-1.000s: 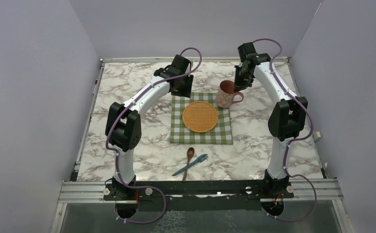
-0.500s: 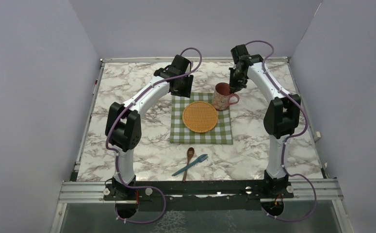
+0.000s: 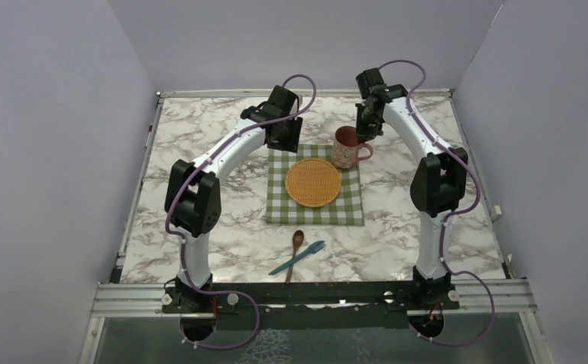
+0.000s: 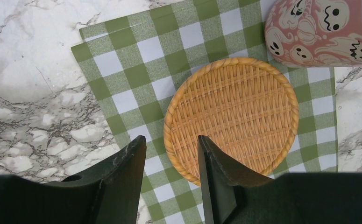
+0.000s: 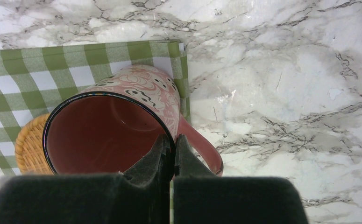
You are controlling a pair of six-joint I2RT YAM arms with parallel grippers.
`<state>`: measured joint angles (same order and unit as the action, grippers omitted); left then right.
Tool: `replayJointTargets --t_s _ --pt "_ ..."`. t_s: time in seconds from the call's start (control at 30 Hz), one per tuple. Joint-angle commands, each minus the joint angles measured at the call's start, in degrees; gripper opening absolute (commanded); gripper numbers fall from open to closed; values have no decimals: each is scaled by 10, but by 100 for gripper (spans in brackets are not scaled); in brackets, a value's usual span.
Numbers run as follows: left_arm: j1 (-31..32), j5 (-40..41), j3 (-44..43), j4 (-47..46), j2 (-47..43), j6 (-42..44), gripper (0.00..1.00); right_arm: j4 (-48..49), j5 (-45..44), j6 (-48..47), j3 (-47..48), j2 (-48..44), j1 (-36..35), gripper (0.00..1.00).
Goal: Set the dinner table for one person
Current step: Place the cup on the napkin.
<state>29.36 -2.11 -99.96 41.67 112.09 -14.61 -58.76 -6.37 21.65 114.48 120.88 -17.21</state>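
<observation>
The dinner table (image 3: 199, 152) is showing white marble with dark grey veins, the cloth (image 3: 279, 206) is displaying green-and-white checks, the woven plate (image 3: 312, 182) is glowing orange-tan, the mug (image 3: 343, 155) is wearing pink with cream ghosts and pumpkins and a darker pink inside, while the spoon (image 3: 298, 237) is showing brown and the fork (image 3: 317, 247) blue.

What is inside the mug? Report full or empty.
Empty: the right wrist view into the mug shows bare pink walls, no liquid.
</observation>
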Motion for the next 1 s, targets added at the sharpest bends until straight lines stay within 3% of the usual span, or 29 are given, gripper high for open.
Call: replayJointTargets --t_s 0.0,0.6,0.8,0.97 --pt "-1 5 -8 -4 -10 8 47 33 -32 16 27 -17 -4 1" --pt "-1 10 3 -4 -20 7 47 112 -97 30 -121 -78 -36 1" --pt "-2 11 1 -4 -19 8 47 96 -102 47 -125 -70 -48 1" --pt "-2 8 -3 -4 -16 8 47 79 -118 54 -111 -62 -56 22"
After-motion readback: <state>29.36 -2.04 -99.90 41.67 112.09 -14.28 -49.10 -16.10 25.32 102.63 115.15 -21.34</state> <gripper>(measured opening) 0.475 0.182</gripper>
